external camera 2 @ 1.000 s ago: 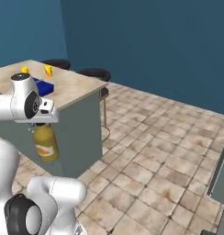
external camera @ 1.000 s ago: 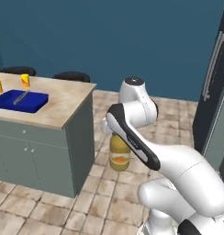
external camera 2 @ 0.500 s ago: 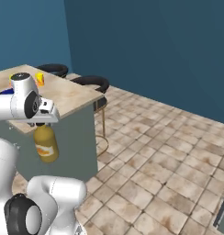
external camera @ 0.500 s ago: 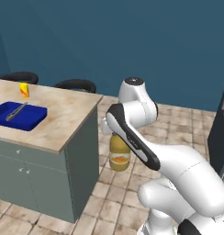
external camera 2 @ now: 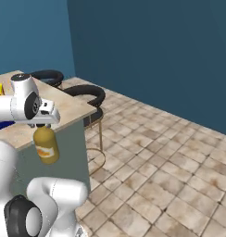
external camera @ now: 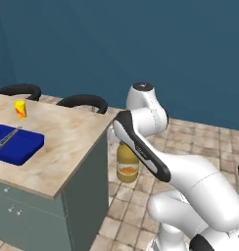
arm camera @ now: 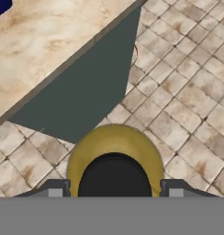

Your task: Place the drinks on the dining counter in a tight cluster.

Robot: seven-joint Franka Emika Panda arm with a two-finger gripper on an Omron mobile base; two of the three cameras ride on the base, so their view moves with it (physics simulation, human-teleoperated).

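Note:
My gripper (external camera 2: pixel 40 126) is shut on the black cap of the squat amber-yellow drink (external camera 2: pixel 46 146), which hangs upright in the air with its orange label showing. In the left base view the bottle (external camera: pixel 127 165) hangs below my forearm, just off the corner of the dining counter (external camera: pixel 67 142) and over the tiled floor. The hand view looks straight down on the bottle (arm camera: pixel 114 147) between the two fingertips (arm camera: pixel 56 190), with the beige counter top (arm camera: pixel 40 46) at upper left.
A blue tray (external camera: pixel 13 144) with a knife and a small yellow item (external camera: pixel 20 109) lie on the counter. Two black stools (external camera: pixel 84 101) (external camera: pixel 18 89) stand along its far side. Tiled floor stretches to the right up to the blue wall.
The base has driven, so both base views have shifted and the counter's corner now sits closer. The bottle stays in my gripper, unchanged relative to the arm.

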